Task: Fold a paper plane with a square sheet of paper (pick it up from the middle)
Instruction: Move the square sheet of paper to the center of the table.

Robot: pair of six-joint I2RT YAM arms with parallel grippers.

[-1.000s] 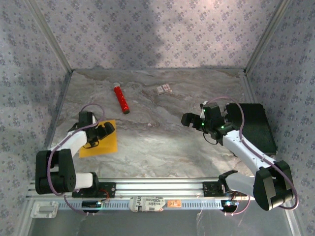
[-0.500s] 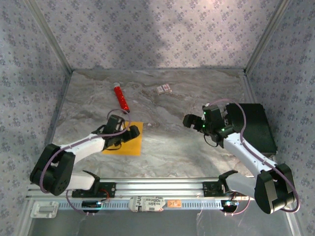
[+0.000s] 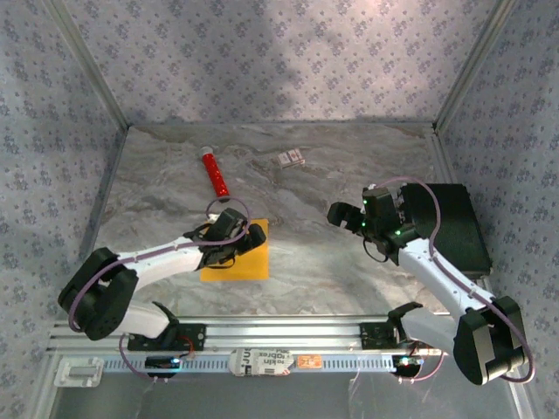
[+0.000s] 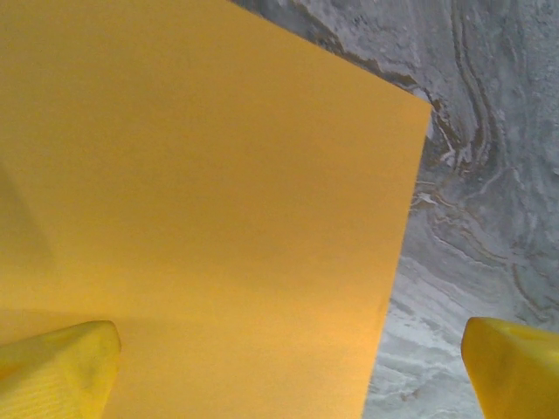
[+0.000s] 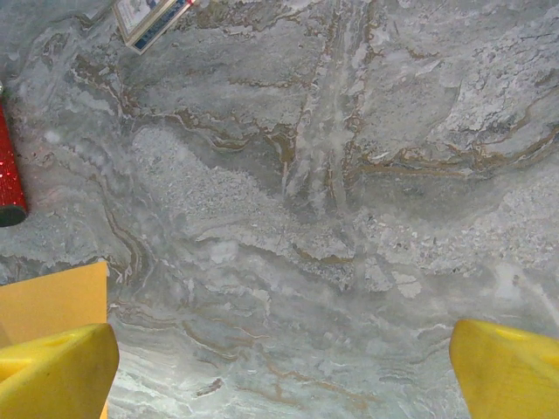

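Your left gripper (image 3: pixel 251 237) hangs over the square sheet of paper (image 3: pixel 247 267), fingers wide apart and empty; your right gripper (image 3: pixel 337 213), well right of it, gapes empty too.

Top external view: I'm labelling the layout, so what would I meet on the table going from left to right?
square sheet of paper → small white card → right gripper → black box
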